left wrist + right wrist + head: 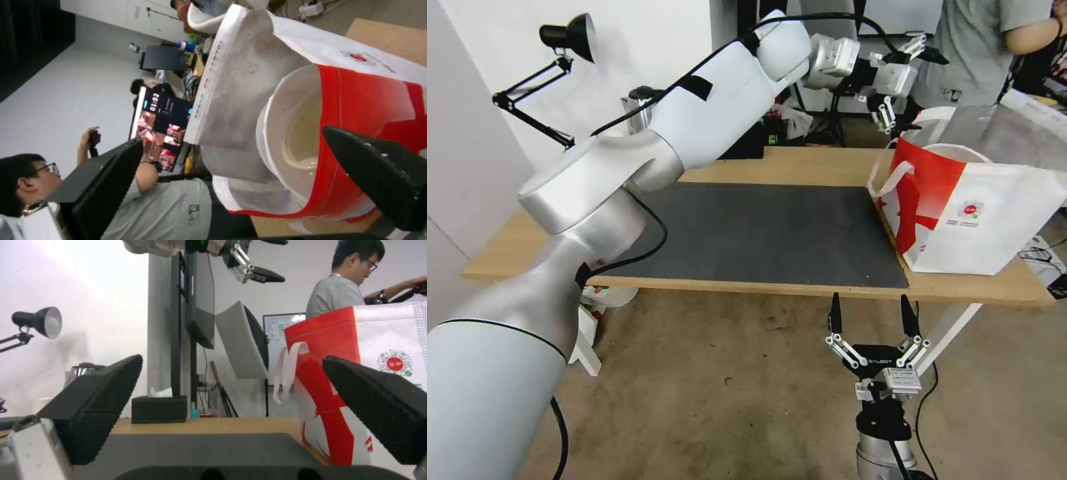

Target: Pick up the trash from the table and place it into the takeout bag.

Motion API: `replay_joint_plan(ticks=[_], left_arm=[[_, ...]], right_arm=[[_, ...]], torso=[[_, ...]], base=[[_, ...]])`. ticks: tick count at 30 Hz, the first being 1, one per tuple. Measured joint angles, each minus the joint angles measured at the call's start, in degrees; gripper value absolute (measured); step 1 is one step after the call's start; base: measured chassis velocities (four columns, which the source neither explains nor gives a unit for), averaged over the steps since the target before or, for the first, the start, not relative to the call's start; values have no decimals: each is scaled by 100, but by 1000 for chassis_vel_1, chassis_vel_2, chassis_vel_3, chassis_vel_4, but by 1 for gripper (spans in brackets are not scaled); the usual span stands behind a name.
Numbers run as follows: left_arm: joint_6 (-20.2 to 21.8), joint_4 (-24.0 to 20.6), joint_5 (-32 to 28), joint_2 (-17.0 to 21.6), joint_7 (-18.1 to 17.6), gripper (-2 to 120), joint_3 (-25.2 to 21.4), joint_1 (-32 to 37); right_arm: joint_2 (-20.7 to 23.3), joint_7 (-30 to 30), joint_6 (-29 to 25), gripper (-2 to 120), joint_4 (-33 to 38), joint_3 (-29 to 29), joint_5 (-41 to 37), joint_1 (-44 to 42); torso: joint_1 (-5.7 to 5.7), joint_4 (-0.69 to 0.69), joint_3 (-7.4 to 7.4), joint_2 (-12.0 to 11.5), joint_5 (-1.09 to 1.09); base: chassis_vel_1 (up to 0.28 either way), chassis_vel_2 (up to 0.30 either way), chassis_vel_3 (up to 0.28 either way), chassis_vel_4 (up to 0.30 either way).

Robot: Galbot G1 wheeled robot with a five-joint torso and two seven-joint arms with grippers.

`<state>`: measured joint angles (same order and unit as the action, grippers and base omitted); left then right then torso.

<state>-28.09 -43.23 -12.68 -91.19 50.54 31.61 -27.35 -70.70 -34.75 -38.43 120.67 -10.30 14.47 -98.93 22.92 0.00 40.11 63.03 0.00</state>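
Red-and-white takeout bag [960, 213] sits at 3 o'clock on the table [800, 163], beside the dark grey mat [760, 233]. We've got our left claw [908, 90] up over its mouth at 1 o'clock, jaws wide and empty; the left wrist view shows a beige bowl [302, 133] inside. Right claw [872, 320] hangs low at 5 o'clock, also wide, "GALBOT" on it. Bag looks soft and light, so we'd grab the loop handles [887, 177]. Logo text's unreadable.
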Motion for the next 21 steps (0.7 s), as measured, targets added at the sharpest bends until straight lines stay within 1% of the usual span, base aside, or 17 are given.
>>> replay_joint_plan(ticks=[2,8,11,19,21], left_arm=[[42,1,-3,34,87,100,-100,54],[89,-78,-171,203,98,100,-167,91],[166,-232,-363,395,96,100,-209,106],[194,-475,-395,669,95,100,-367,197],[197,-493,-396,686,95,100,-379,210]], right_arm=[[0,0,0,100,0,0,0,0],[0,0,0,100,0,0,0,0],[0,0,0,100,0,0,0,0],[0,0,0,100,0,0,0,0],[0,0,0,100,0,0,0,0]], torso=[[0,-1,0,0,0],[0,0,0,0,-1],[0,1,0,0,-1],[0,0,0,0,-1],[0,1,0,0,-1]], base=[[0,0,0,0],[0,0,0,0],[0,0,0,0],[0,0,0,0],[0,0,0,0]])
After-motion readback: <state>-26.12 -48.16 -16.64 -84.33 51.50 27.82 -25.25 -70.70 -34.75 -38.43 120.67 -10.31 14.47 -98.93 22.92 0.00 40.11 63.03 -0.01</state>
